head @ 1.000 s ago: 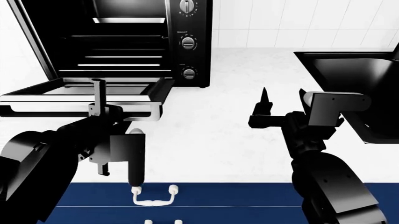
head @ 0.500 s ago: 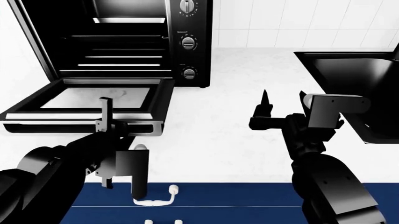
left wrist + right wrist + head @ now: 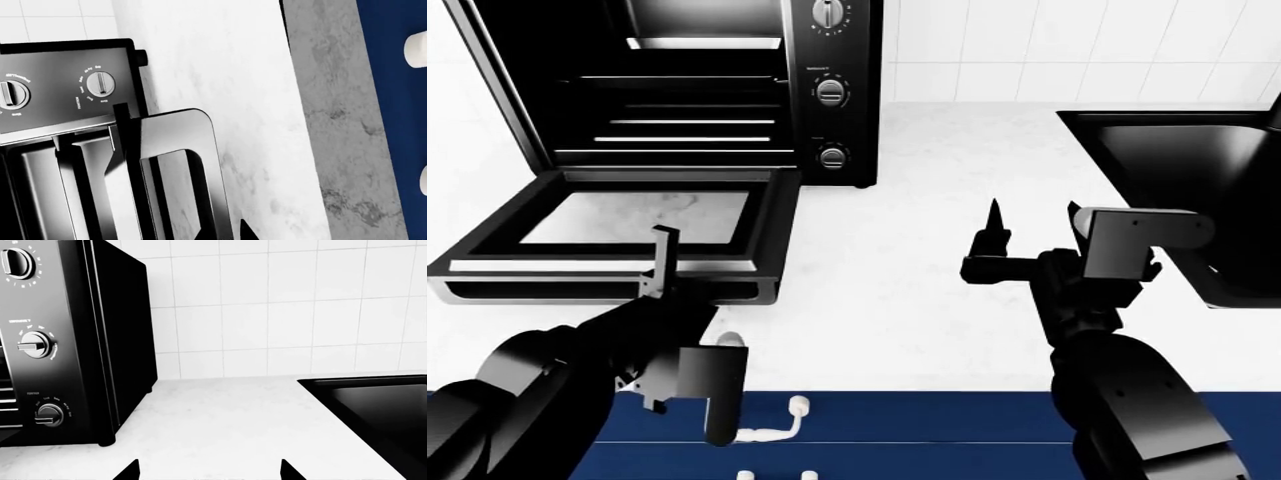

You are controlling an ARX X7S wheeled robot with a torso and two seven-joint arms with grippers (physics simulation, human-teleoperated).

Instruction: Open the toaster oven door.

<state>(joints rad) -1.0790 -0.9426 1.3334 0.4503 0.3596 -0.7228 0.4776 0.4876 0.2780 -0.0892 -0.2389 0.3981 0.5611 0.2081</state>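
Note:
The toaster oven (image 3: 834, 60) stands at the back left of the white counter, its wire racks showing. The toaster oven door (image 3: 777, 215) lies folded down flat, its silver bar handle (image 3: 547, 266) along the front edge. My left gripper (image 3: 665, 262) is at that front edge. In the left wrist view its jaws (image 3: 223, 234) stand narrowly apart around the edge of the door (image 3: 200, 145). My right gripper (image 3: 1034, 228) hovers open and empty over the counter to the right of the oven. Its jaws (image 3: 208, 472) stand wide, facing the tiled wall.
A black sink (image 3: 1188, 170) is set in the counter at the right, close to my right arm, and also shows in the right wrist view (image 3: 373, 405). Blue drawer fronts (image 3: 934, 430) with a white handle (image 3: 767, 425) run below the counter edge. White tiles back the counter.
The door has swung from half open down to flat. My left gripper has moved down and toward me with its front edge. The right arm has stayed still.

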